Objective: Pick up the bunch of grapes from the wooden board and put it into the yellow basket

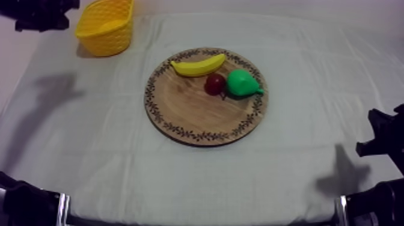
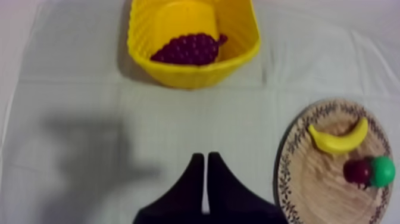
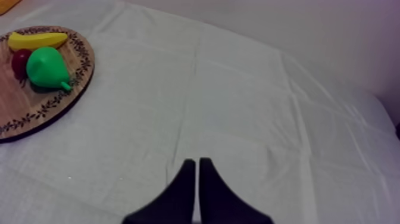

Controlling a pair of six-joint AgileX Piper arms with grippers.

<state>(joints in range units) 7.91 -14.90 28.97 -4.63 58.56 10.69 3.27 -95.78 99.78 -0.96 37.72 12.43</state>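
L wrist view: grapes (image 2: pixel 187 49) in yellow basket (image 2: pixel 191 77) — top view: basket's wall.

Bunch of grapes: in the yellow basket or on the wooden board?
In: the bunch of grapes lies inside the yellow basket; the wooden board carries the banana, the pear and the small red fruit.

In the top view the basket (image 1: pixel 107 27) stands in the upper left of the frame, on the cloth (image 1: pixel 90 150). The bunch of grapes (image 2: pixel 187 49) lies inside it. The wooden board (image 1: pixel 186 111) lies at the centre of the frame, well apart from the basket, to its lower right. On the board's upper half the banana (image 1: pixel 198 65) lies along the rim. Just below it sits the small red fruit (image 1: pixel 214 84), with the pear (image 1: pixel 243 83) touching its right side.
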